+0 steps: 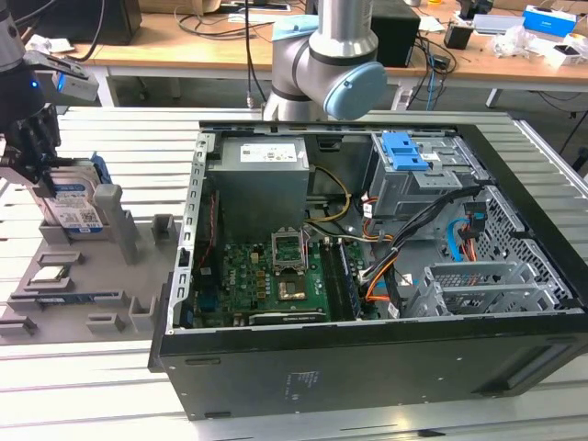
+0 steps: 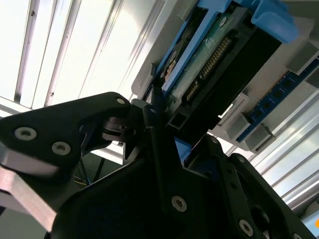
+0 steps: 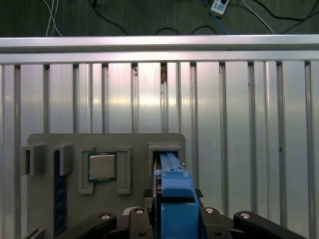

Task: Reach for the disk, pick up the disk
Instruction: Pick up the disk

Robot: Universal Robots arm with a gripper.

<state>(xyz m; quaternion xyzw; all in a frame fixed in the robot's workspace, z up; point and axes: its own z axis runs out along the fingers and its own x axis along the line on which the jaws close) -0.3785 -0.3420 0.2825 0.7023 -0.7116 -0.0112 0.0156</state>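
Contact shows between the hand (image 1: pixel 37 173) and the disk (image 1: pixel 73 204): its black fingers (image 2: pixel 154 124) are closed against the disk's upper edge, with the blue bracket (image 3: pixel 174 196) between them. The disk stands on edge directly beneath the hand, its lower end seated in a slot of the grey holder (image 1: pixel 110 220) on the slatted metal desk (image 1: pixel 92 390). A processor chip (image 3: pixel 102 166) lies in the holder just beside the hand, and the open computer case (image 1: pixel 367 367) sits well apart from it.

The disk (image 3: pixel 174 194) stands on edge in a slot of the grey holder (image 3: pixel 45 142) on the slatted table (image 3: pixel 249 124), the gripper (image 3: pixel 173 219) right at it; a processor chip (image 3: pixel 102 166) lies in the next recess
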